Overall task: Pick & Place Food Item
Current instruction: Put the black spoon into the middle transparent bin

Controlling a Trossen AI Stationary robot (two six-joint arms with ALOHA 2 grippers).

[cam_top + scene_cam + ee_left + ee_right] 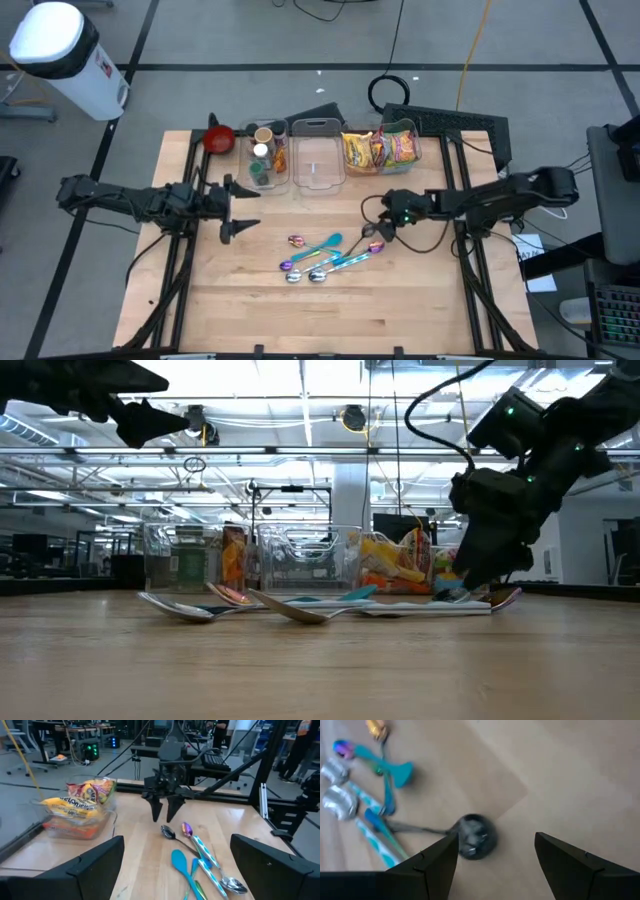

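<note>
Yellow and orange snack packets point(380, 148) lie in a clear tub at the table's far edge; they also show in the left wrist view point(80, 802). Several spoons point(320, 258) lie in a pile on the table's middle. My right gripper point(378, 232) is open and points down just over the pile's right end. A metal spoon bowl point(476, 836) lies below its fingers, which stand apart from it in the left wrist view point(166, 817). My left gripper point(240, 212) is open and empty, held high over the table's left part.
Along the far edge stand a red bowl point(218, 138), a clear tub with small jars point(265, 155) and an empty clear tub point(318, 160). Bare wood point(330, 310) lies in front of the spoons. A cable loops by the right gripper point(400, 235).
</note>
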